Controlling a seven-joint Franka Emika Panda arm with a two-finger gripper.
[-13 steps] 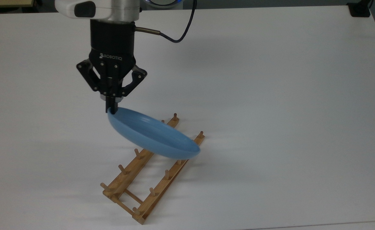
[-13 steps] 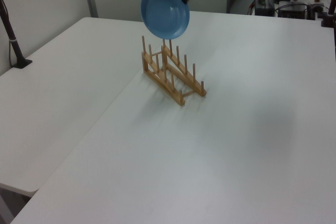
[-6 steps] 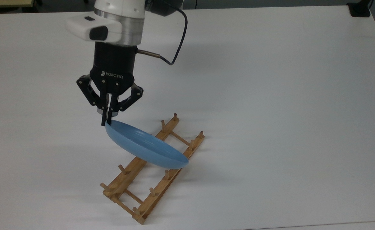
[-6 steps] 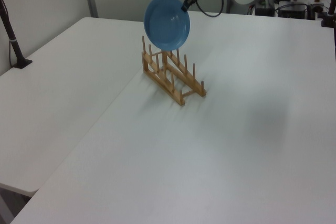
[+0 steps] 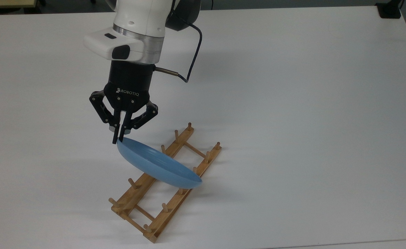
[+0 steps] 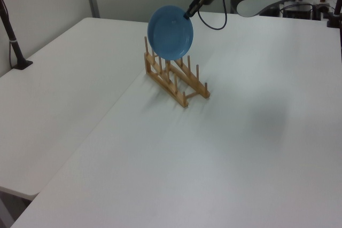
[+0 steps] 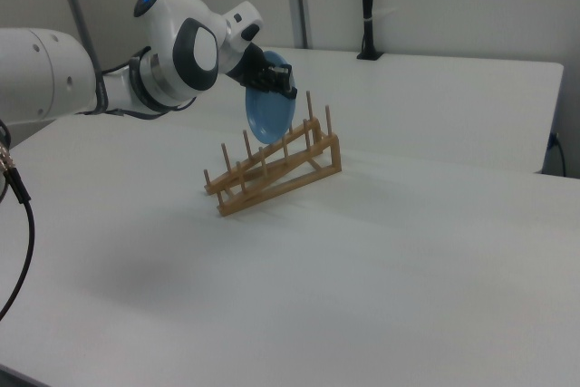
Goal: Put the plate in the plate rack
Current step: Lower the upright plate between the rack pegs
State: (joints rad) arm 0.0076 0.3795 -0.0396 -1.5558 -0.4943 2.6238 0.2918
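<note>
Blue plate (image 5: 158, 164) hangs on edge, tilted, over the middle of the plate rack (image 5: 164, 186), its lower rim down among the pegs. In the left view the plate (image 6: 170, 32) overlaps the peg tops of the rack (image 6: 176, 76); I can't tell if it touches wood yet. My gripper (image 5: 118, 141) is clamped on the plate's upper rim, at the top view's left end of the plate, so the plate trails down and toward the top view's right from the fingers. In the right view the gripper (image 7: 283, 90) sits above the rack (image 7: 272, 169), plate (image 7: 267, 113) below it.

Key relation: the plate's face lies across the rails, roughly parallel to the peg pairs, so I judge it lined up for a slot. Next move needs a straight drop between two peg pairs, then letting go. Risk: rim lands on a peg top. White table (image 5: 310, 103) around.
</note>
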